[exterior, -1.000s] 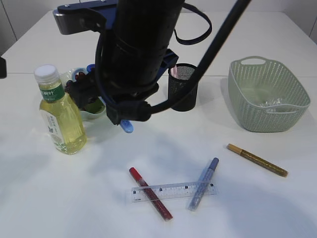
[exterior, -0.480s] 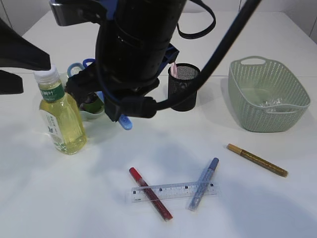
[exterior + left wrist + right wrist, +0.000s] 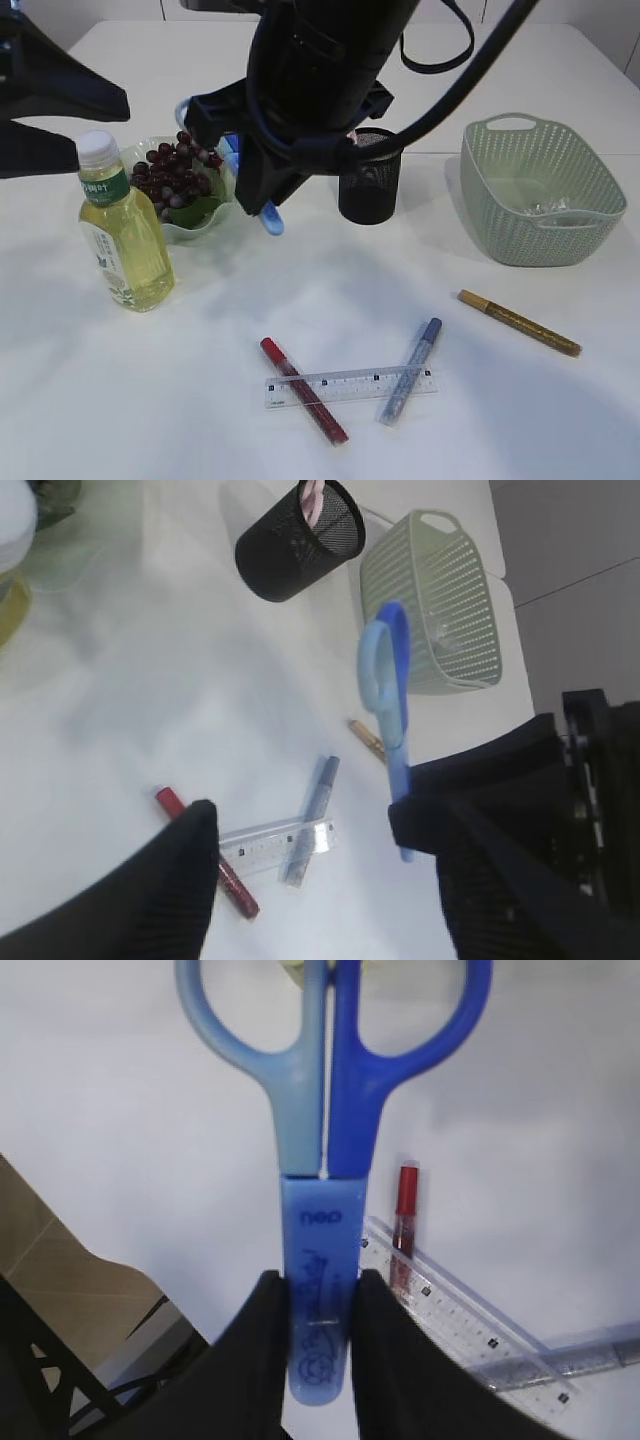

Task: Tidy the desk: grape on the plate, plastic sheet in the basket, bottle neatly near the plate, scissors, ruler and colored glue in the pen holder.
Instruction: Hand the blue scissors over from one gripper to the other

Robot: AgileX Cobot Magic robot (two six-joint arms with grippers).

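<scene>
Your right claw (image 3: 312, 1295) is clenched on the sheathed blade end of the scissors (image 3: 325, 1140), handles free, suiting a drop into the pen holder (image 3: 370, 180); your left claw (image 3: 300, 840) is released.

The counter (image 3: 200, 400) was white, matte and plain. Soft grey shadows lay across its left and middle portions. A thin straight seam (image 3: 430, 153) ran across it towards the rear, with further white surface continuing behind that line. Behind the far edge stood a pale wall (image 3: 90, 10), marked by a vertical joint.

In the left wrist view the same white counter (image 3: 150, 680) ended at a clean edge, beyond which grey floor (image 3: 580, 580) was visible, crossed by one faint line.

In the right wrist view the counter (image 3: 100, 1110) filled most of the frame. Past its lower left edge lay tan floor (image 3: 60, 1260) divided by angled joints.
</scene>
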